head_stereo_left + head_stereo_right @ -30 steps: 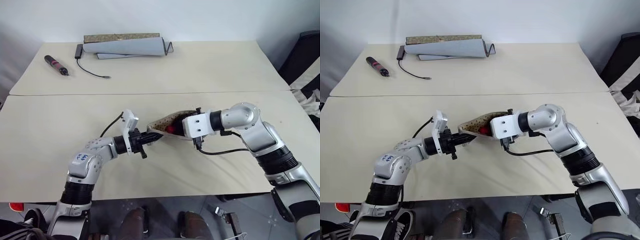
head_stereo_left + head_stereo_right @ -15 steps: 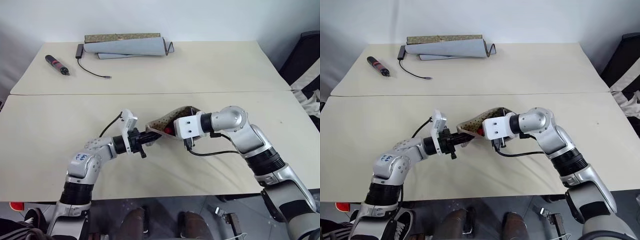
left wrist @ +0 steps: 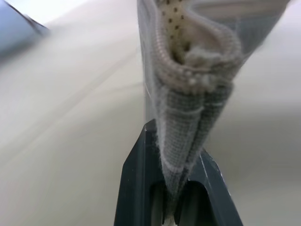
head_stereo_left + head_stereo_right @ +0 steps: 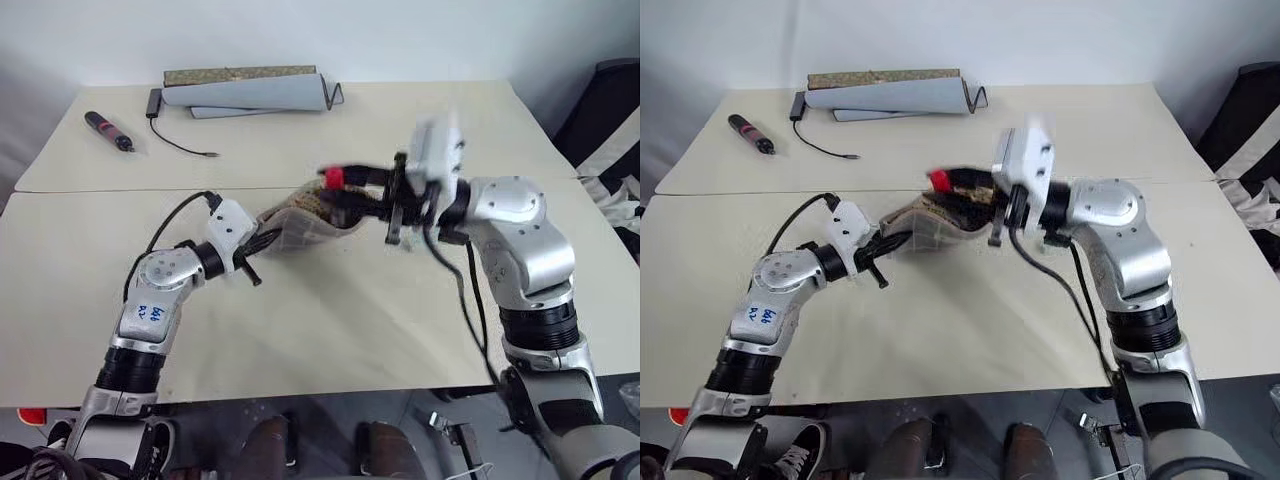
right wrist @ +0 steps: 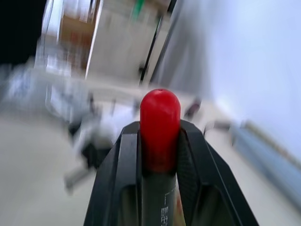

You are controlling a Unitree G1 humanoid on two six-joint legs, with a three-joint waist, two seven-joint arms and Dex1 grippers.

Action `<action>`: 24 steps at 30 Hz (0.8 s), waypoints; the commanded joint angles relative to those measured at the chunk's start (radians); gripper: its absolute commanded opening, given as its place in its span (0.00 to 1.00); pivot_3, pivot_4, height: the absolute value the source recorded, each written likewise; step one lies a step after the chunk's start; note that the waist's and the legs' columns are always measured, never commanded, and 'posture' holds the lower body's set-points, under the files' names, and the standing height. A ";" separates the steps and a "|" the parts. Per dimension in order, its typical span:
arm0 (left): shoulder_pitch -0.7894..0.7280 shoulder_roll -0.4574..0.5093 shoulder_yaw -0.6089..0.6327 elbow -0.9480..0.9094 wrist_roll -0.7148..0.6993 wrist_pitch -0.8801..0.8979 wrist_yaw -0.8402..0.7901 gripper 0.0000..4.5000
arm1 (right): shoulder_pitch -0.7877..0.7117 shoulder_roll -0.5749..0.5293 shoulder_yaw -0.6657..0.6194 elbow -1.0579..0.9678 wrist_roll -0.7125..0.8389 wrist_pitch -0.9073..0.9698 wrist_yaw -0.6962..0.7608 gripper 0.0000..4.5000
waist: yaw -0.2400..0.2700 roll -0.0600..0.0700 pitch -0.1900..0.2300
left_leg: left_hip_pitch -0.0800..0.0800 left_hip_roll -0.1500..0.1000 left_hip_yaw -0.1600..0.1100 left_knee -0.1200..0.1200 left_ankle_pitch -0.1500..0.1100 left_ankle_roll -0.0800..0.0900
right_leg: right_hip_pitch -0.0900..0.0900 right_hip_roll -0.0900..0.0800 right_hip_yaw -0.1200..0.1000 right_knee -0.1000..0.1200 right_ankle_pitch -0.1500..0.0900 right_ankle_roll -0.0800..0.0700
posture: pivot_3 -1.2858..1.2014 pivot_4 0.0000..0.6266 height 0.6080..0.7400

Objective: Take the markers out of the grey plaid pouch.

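Markers: we grip one red-capped marker [image 5: 160,129] in the right gripper [image 4: 350,190], lifted clear above the pouch mouth near table centre. Left gripper [image 3: 178,197] pinches the grey plaid pouch [image 4: 300,222] by its corner. Extraction step under way, we judge; next, set this marker on bare table and go back for the others.

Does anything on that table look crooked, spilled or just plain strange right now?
Nothing is spilled or broken. The grey plaid fabric pouch hangs crumpled off the table, pinched at one end by the left gripper, while the right gripper clamps a red-capped marker above the pouch.
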 commanded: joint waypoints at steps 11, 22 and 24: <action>0.101 0.349 0.034 0.173 0.504 -0.387 0.371 0.00 | 0.289 -0.471 0.155 0.385 -0.627 -0.678 -0.038 0.13 | -0.012 -0.003 -0.001 | 0.000 0.003 0.017 -0.003 -0.001 0.005 | -0.010 -0.003 0.000 0.002 0.001 0.000 | 0.52 0.24 1.00; 0.223 0.229 0.042 0.083 0.391 -0.322 0.274 0.31 | 0.353 -0.339 0.145 0.412 -0.571 -0.647 -0.068 0.35 | -0.022 -0.005 -0.002 | 0.002 0.006 0.016 0.001 -0.003 0.001 | -0.009 -0.004 0.000 0.006 0.002 -0.002 | 0.52 0.24 1.00; 0.222 0.221 0.050 0.083 0.377 -0.327 0.263 0.46 | 0.357 -0.327 0.135 0.410 -0.552 -0.633 -0.061 0.51 | -0.022 -0.005 -0.002 | 0.001 0.005 0.016 0.001 -0.003 0.001 | -0.009 -0.004 0.000 0.006 0.002 -0.002 | 0.52 0.24 1.00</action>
